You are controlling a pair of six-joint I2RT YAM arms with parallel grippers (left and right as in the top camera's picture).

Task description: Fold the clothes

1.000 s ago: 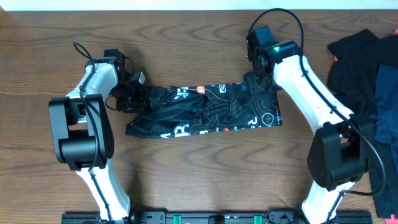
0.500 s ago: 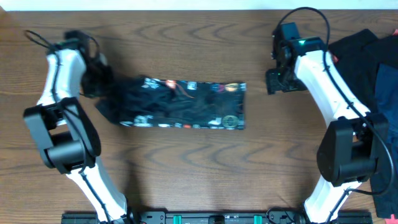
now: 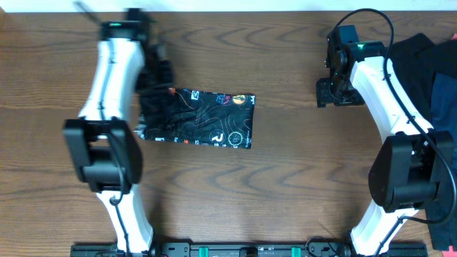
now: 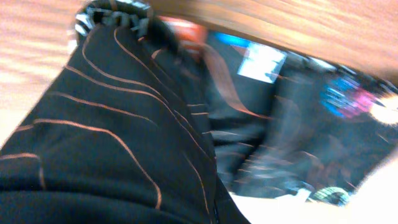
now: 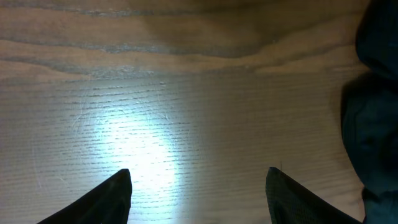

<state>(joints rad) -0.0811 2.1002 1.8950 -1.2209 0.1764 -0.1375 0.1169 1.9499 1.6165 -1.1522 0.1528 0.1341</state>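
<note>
Overhead, the folded black garment point(image 3: 196, 118) lay on the table point(image 3: 285, 185). The left gripper point(image 3: 153, 84) was at its upper-left corner, and its jaws were shut. The right gripper point(image 3: 330, 93) was well apart to the garment's right.

From the left wrist, the blurred garment point(image 4: 124, 143) filled much of the frame.

From the right wrist, the right gripper point(image 5: 199, 190) showed spread jaws over wood.

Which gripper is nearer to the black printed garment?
Left. The left gripper is at the far left corner of the garment; the right gripper is apart, off to its right.
</note>
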